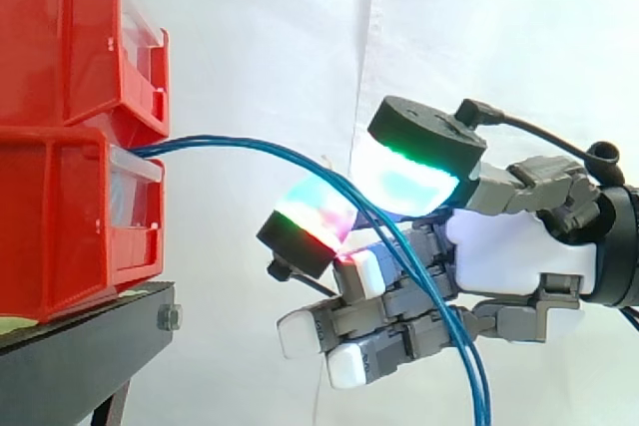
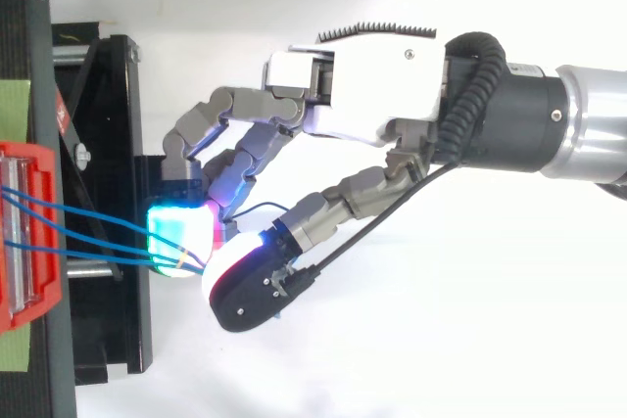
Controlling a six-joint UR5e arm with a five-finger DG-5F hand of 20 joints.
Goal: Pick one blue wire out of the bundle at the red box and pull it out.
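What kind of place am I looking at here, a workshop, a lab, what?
Most likely a robotics test lab: a plain white curtain as backdrop, red bins on a black stand, and a robot hand pinching blue wires that run from a bin.

Overall light: bright and even in both views.
White curtain (image 1: 250, 47): almost washed out, marked only by faint grey folds.
Red bins (image 1: 60, 197): strongly lit and vivid, with pale glare on their clear front lips.
Black stand (image 1: 80, 346): the darkest area, its underside in shade.
Hand (image 2: 353, 95): its white shell is brightly lit, and the pads (image 1: 409, 182) glow green, cyan and red, tinting the fingers near them.
Blue wires (image 1: 250, 147): thin dark lines against the curtain.
Shadows: soft, with a faint grey patch beneath the hand in the top view.
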